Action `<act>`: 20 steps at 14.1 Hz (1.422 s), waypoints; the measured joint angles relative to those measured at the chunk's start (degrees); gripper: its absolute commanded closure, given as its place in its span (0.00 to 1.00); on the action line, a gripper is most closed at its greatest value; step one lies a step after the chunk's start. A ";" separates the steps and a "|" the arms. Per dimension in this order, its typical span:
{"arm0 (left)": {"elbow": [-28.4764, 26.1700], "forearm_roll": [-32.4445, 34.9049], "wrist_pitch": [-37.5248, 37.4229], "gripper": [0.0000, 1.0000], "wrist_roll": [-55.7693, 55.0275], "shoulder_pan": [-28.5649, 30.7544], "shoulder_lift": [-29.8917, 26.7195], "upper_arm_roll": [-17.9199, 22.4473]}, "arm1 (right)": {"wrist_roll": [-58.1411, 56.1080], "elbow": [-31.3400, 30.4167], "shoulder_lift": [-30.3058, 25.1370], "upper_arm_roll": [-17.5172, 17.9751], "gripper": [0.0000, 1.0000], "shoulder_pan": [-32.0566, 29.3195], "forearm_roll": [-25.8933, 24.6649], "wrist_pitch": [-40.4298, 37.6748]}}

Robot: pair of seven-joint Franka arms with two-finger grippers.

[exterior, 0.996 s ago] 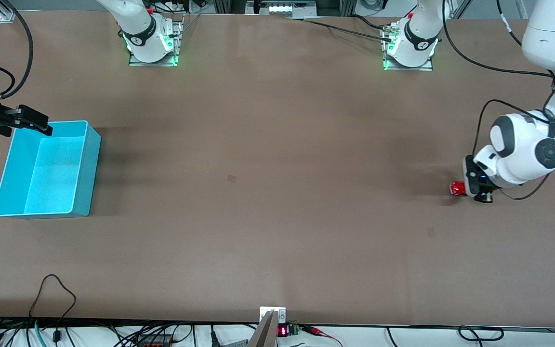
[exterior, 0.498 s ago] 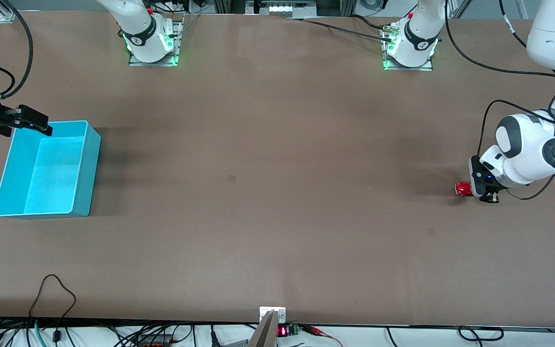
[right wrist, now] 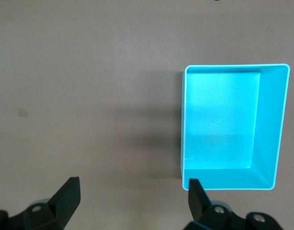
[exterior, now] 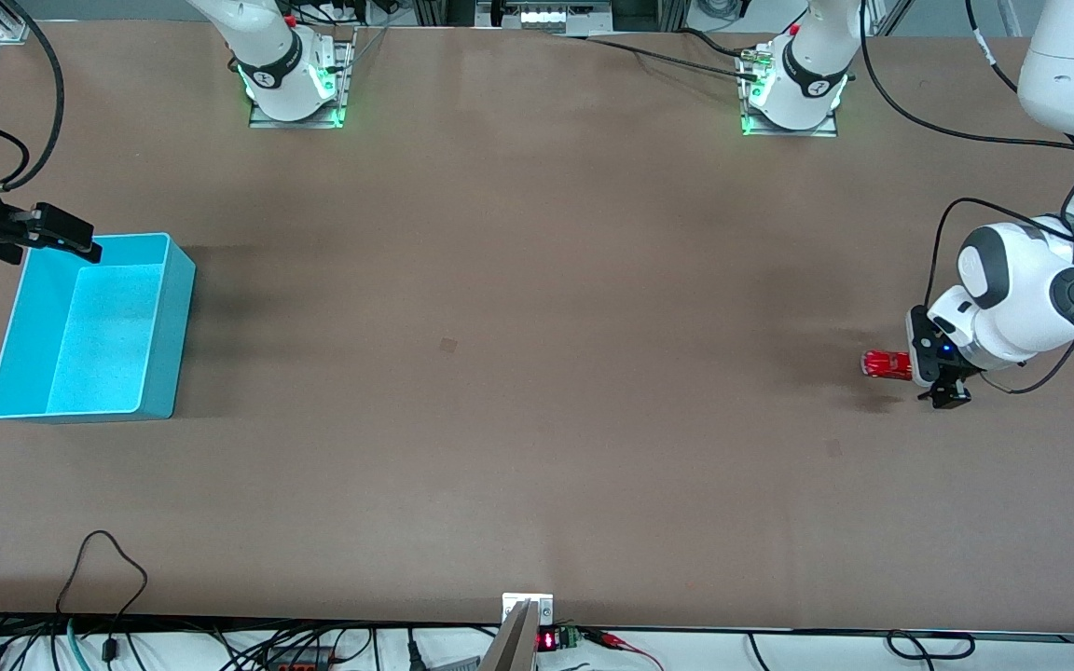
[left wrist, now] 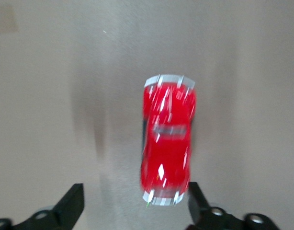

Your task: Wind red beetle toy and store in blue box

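Brown tabletop (exterior: 537, 373) fills the front view. At about three o'clock on it, toward the left arm's end, lies the red beetle toy (exterior: 886, 363) (left wrist: 167, 158), flat on the surface. Just beside it sits the left gripper (exterior: 936, 373) (left wrist: 132, 211), fingers spread and released, one fingertip close to the car's silvery end. At nine o'clock stands the blue box (exterior: 89, 326) (right wrist: 233, 127); the right gripper (exterior: 57, 233) (right wrist: 130, 199) waits over its rim, fingers spread, holding nothing.
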 measured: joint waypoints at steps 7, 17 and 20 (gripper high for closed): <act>0.51 0.00 -10.37 0.00 -2.92 -0.21 -7.27 -1.60 | 0.00 0.00 0.00 0.00 0.00 0.00 0.00 0.00; 3.71 -0.01 -28.74 0.00 -15.03 -0.29 -17.13 -2.12 | 0.00 0.00 0.00 0.00 0.00 0.00 0.00 0.00; 4.78 -0.01 -30.96 0.00 -16.89 -0.29 -18.05 -2.13 | 0.00 0.00 0.00 -0.02 0.00 0.00 0.00 -0.02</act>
